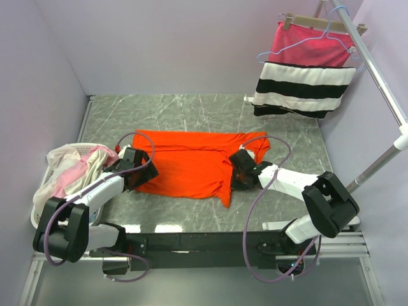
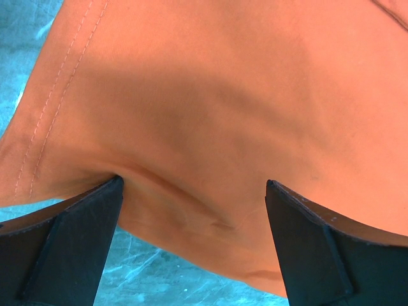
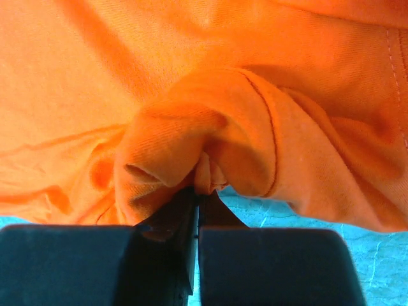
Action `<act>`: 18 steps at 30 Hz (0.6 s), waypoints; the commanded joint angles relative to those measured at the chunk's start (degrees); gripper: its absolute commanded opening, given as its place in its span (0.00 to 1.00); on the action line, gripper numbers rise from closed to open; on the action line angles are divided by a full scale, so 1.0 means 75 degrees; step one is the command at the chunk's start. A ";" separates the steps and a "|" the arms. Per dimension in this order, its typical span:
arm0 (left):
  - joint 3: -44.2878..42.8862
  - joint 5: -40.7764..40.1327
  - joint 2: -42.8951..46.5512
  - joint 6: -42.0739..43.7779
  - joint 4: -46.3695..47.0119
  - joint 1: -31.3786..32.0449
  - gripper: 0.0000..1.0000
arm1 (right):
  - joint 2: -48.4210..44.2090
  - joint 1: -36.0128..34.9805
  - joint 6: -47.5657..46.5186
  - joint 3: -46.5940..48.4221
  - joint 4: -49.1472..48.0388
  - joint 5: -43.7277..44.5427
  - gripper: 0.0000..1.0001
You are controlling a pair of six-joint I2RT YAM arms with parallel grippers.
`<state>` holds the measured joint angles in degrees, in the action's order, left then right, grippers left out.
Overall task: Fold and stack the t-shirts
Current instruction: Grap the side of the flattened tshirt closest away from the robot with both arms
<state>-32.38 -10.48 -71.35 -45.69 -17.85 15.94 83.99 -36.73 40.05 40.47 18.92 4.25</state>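
— Where do we find the orange-red t-shirt?

— We see it spread near the middle of the grey marbled table. It lies mostly flat, with its right end rumpled and a narrow flap trailing toward the near edge.

— And our right gripper?

— We have it at that rumpled right end. In the right wrist view its jaws are pressed together on a bunched fold of the orange cloth, which puffs up just beyond the fingertips.

— What about our left gripper?

— We see it at the shirt's left edge. In the left wrist view its two fingers stand wide apart with nothing clamped. The stitched hem and a smooth stretch of cloth lie between and beyond them. We cannot tell whether the tips touch the cloth.

— Where are the other shirts?

— We see a cream-white t-shirt and a pale pink t-shirt heaped together in the white basket. The basket sits at the table's left edge, just beside our left arm.

— Anything else?

— At the far right a pink cloth with broad black and white stripes hangs below a slanted metal rail, well apart from the shirts.
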 commanded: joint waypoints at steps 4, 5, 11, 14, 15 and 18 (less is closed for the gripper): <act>-0.0124 -0.0103 -0.0166 0.0127 -0.0011 0.0019 0.99 | 0.0076 -0.0258 0.0086 -0.0099 0.0723 0.0546 0.00; -0.0124 -0.0103 -0.0178 0.0127 -0.0011 0.0019 0.99 | -0.0180 -0.0282 0.0074 -0.0087 0.0863 0.0581 0.00; -0.0229 -0.0126 -0.0189 0.0151 -0.0035 0.0019 0.99 | -0.1959 -0.0481 0.0471 0.0147 0.2573 0.0793 0.00; -0.0323 -0.0115 -0.0260 0.0163 -0.0023 0.0019 0.99 | -0.2768 -0.0610 0.0998 0.0124 0.3592 0.0711 0.00; -0.0370 -0.0126 -0.0295 0.0174 -0.0023 0.0019 1.00 | -0.2969 -0.0680 0.1173 0.0112 0.4071 0.0676 0.00; -0.0428 -0.0138 -0.0354 0.0209 -0.0034 0.0019 0.99 | -0.3696 -0.1206 0.1958 -0.0004 0.4635 0.0453 0.00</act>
<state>-33.80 -10.85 -73.14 -45.23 -17.91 15.94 61.84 -41.71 46.72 40.47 42.24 8.12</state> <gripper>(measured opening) 0.995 0.011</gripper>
